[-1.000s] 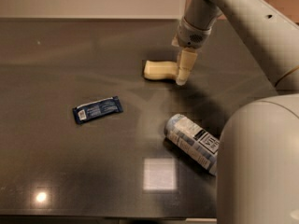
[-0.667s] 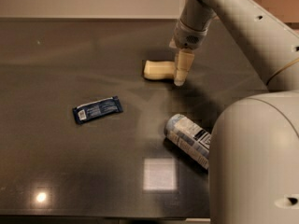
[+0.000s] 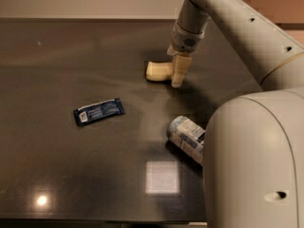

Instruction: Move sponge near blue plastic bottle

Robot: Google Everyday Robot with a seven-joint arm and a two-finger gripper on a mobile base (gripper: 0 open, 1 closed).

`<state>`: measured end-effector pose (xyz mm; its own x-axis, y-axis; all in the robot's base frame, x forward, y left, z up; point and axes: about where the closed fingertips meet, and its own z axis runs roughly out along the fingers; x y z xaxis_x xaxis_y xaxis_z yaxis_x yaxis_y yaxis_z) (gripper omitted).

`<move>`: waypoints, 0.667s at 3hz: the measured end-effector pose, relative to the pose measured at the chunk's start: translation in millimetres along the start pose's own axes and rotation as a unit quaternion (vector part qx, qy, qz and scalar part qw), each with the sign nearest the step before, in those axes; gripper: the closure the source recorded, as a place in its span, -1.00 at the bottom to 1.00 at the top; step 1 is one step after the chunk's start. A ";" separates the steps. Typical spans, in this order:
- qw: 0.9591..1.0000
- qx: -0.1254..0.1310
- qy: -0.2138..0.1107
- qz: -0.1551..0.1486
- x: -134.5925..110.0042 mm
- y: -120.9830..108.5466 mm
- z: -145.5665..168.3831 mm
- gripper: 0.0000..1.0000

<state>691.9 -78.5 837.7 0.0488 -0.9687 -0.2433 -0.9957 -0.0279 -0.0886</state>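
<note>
The pale yellow sponge (image 3: 157, 71) lies on the dark table (image 3: 57, 61) at the back centre. My gripper (image 3: 175, 79) comes down from above at the sponge's right end and covers that end. The blue plastic bottle (image 3: 186, 137) lies on its side in front of the sponge, towards the right, and my arm hides its near end. The sponge and the bottle are about half a bottle's length apart.
A flat dark blue packet (image 3: 99, 111) lies at centre left. My large pale arm (image 3: 251, 156) fills the right foreground and hides that part of the table. A bright square reflection (image 3: 162, 176) shows near the front edge.
My gripper has shifted slightly left against the sponge's right end. The sponge, bottle and packet have stayed where they were.
</note>
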 end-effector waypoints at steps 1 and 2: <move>1.000 -0.002 0.002 -0.004 -3.2 -0.1 3.4 -0.20; 1.000 -0.004 0.003 -0.009 -8.3 2.1 1.7 0.25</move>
<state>689.6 -70.1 837.9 0.0666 -0.9695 -0.2361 -0.9952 -0.0474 -0.0860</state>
